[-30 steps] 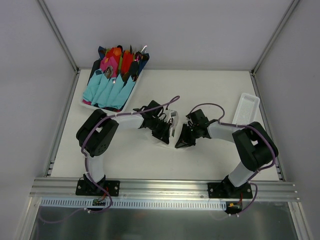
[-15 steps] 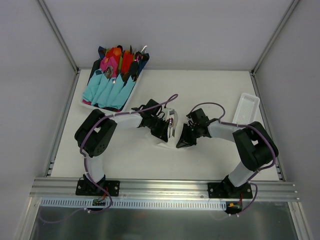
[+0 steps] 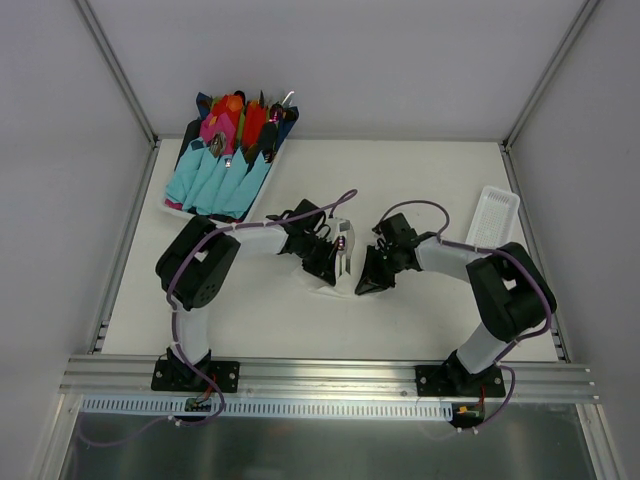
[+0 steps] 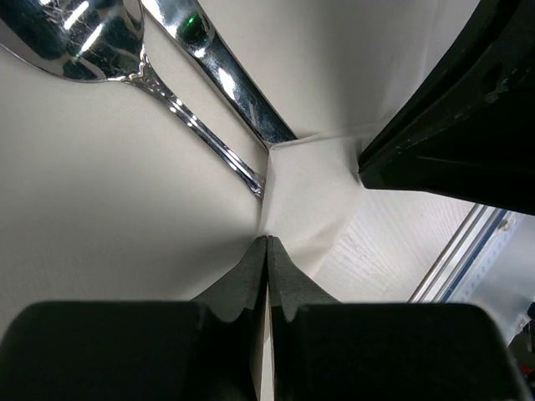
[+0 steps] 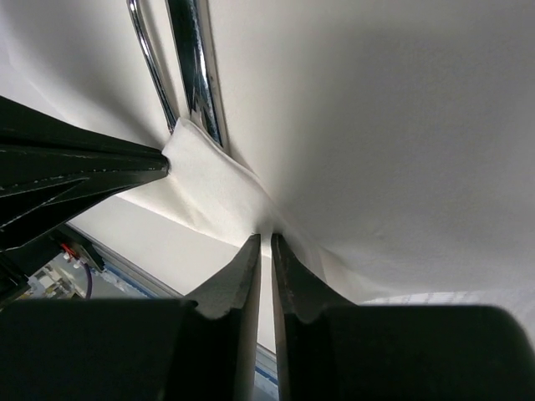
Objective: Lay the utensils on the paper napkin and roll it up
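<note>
The white paper napkin [image 3: 342, 262] lies mid-table between both grippers, its near edge lifted. In the left wrist view the napkin [image 4: 125, 200] carries a shiny spoon [image 4: 92, 42] and a second utensil handle [image 4: 226, 83]. My left gripper [image 4: 267, 240] is shut on a fold of the napkin; it sits at the napkin's left side [image 3: 330, 262]. In the right wrist view two utensil handles [image 5: 191, 67] lie on the napkin [image 5: 376, 150]. My right gripper [image 5: 266, 238] is nearly shut on the napkin's edge, on the napkin's right side [image 3: 364, 284].
A tray [image 3: 176, 207] of light-blue, pink and red napkin bundles stands at the back left. A white ribbed plastic tray [image 3: 493, 218] lies at the right edge. Metal frame rails run along the table's sides and front.
Both grippers have stayed almost where they were, with the napkin's edge hardly moved; the napkin looks more folded than a second ago.
</note>
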